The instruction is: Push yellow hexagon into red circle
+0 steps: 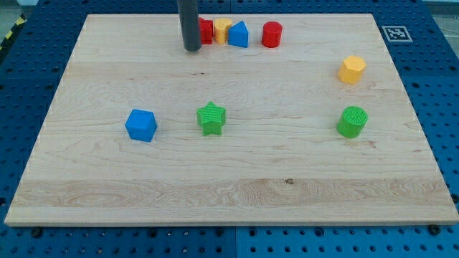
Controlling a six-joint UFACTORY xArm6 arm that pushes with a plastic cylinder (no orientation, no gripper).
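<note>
Judging by its look, our yellow hexagon (352,69) is a small, light, rigid block with flat sides, likely to slide easily on the smooth board (229,179) and to turn if pressed off-centre; since we have no pincer to open or close, only a bare rod, there is nothing to take hold with, and we would press on the flat face of the hexagon that points away from the red circle (272,34), which looks to be its lower right side. The hexagon sits near the view's right edge of the board, with the red circle up and to the view's left of it, well apart, near the top edge. Below the hexagon stands a green cylinder (353,121), clear of the line to the circle. Farther to the view's left of the hexagon, along the top edge, a blue block (239,34) lies just beside the circle, then a second yellow block (221,29) and a red block (206,31), close together in a row. Our tip (191,49) rests just left of that red block, so the hexagon is far to the view's right of it and slightly lower, with the whole row between. Well left and below the hexagon lie a green star (211,118) and a blue cube (141,125).
</note>
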